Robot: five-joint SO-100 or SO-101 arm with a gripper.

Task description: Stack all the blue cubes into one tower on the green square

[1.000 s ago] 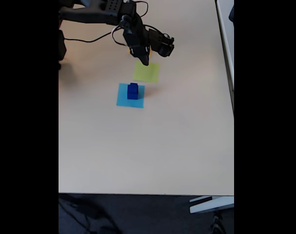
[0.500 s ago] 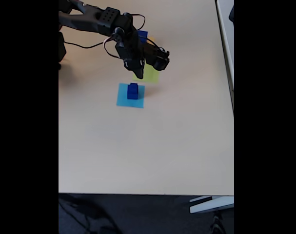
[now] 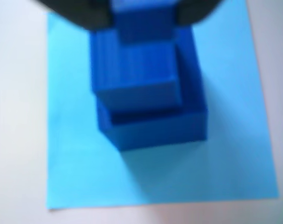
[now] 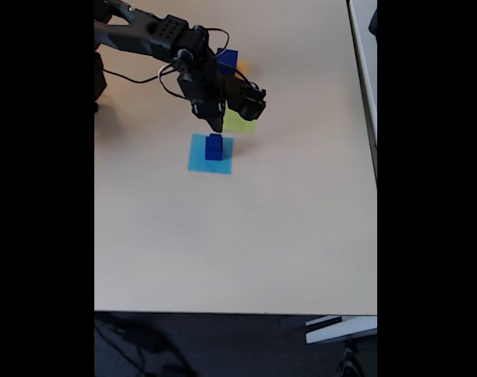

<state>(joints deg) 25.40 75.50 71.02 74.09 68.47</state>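
Near edge: I see the pale beige table (image 4: 238, 251) ending in a straight front edge, with dark floor below and a light bracket-like piece (image 4: 340, 328) at lower right in the fixed view.
Table surface: smooth, matte, plain.
Light-blue square: flat paper (image 4: 199, 161), sharp-cornered, lying on the table; in the wrist view its sheet (image 3: 76, 163) is evenly coloured and uncreased.
Stacked blue cubes: a stack of blue cubes (image 4: 214, 147) stands on the light-blue square, not on the green one. In the wrist view I make out a larger base cube (image 3: 155, 128) with a smaller cube (image 3: 134, 77) on top, set toward the left of the base, and a third, smaller blue block (image 3: 141, 21) at the top edge between dark gripper parts. Faces show fine vertical ribbing; edges are crisp.
Gripper: the black gripper (image 4: 217, 124) hangs directly above the stack, tip pointing down. I cannot tell from either view whether the fingers are parted or closed, or whether they touch the top block.
Green square: lime paper (image 4: 242, 123), just beyond the light-blue square, partly covered by the arm.
Arm: black, jointed, with loose cables (image 4: 144, 75) trailing left.
Farther cube: one more blue cube (image 4: 228, 60) behind the arm, beside a sliver of orange-yellow paper (image 4: 244, 66).
Writing: none legible to me.
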